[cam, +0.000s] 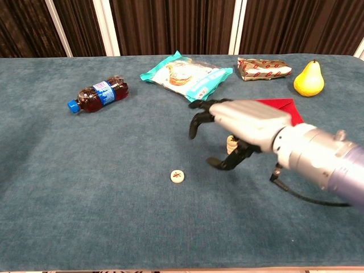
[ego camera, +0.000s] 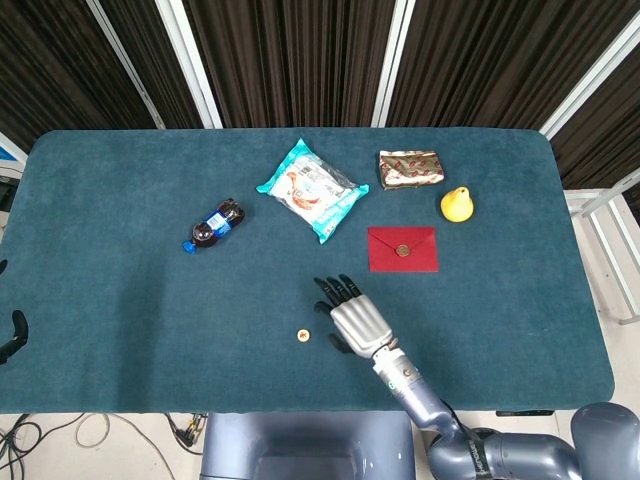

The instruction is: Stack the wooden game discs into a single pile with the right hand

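One loose disc lies on the teal cloth table, near the front edge, just left of the right hand. That hand hovers with its fingers spread and curved downward, holding nothing. A small pile of discs stands behind the hand, partly hidden. Farther back are a bottle on the left, a snack bag in the middle, and a red envelope, a wrapped packet and a pear on the right. Dark curtains with white frames close the room behind. Of the left hand only a dark part shows at the left edge, and I cannot tell its fingers.
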